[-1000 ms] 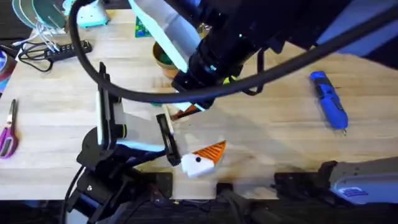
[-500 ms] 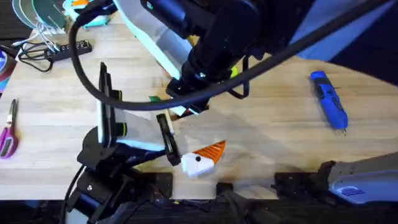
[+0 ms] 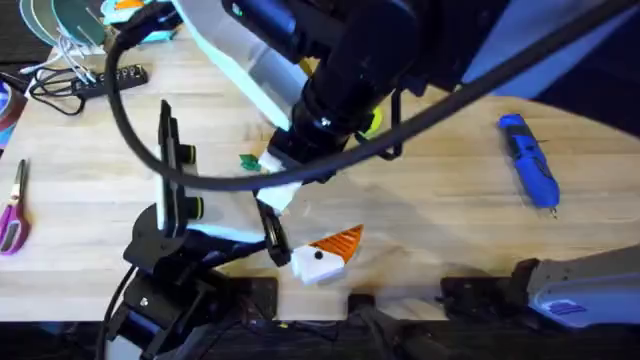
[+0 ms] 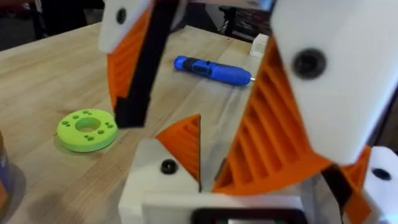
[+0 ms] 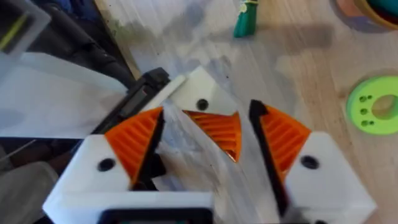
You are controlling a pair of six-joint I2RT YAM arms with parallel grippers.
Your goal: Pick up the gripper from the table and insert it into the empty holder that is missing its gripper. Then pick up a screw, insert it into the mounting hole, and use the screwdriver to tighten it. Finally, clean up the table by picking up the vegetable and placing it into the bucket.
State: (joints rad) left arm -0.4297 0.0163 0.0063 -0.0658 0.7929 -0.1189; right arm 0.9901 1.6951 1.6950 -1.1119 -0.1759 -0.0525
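Note:
The orange ribbed gripper (image 5: 217,127) (image 4: 185,146) (image 3: 340,242) sits on the white holder (image 4: 155,180) (image 5: 199,93), a finger base of my left gripper (image 3: 322,252), which stands open. A dark mounting hole (image 4: 168,166) shows in the holder. My right gripper (image 5: 211,134) is open and straddles the orange piece, one finger on each side. The blue screwdriver (image 3: 528,160) (image 4: 211,68) lies at the right of the table. The green vegetable (image 3: 248,161) (image 5: 247,18) lies beyond the left gripper. An edge of the orange-brown bucket (image 5: 348,7) shows near it.
My right arm (image 3: 340,70) reaches across the table's middle, large and dark, and covers much of it. A lime-green disc (image 5: 373,112) (image 4: 87,129) lies close to the grippers. Scissors (image 3: 14,210) and a power strip (image 3: 100,80) lie at the far left.
The right arm has shifted left across the table, uncovering the vegetable and hiding the bucket in the overhead view. The left arm has not moved.

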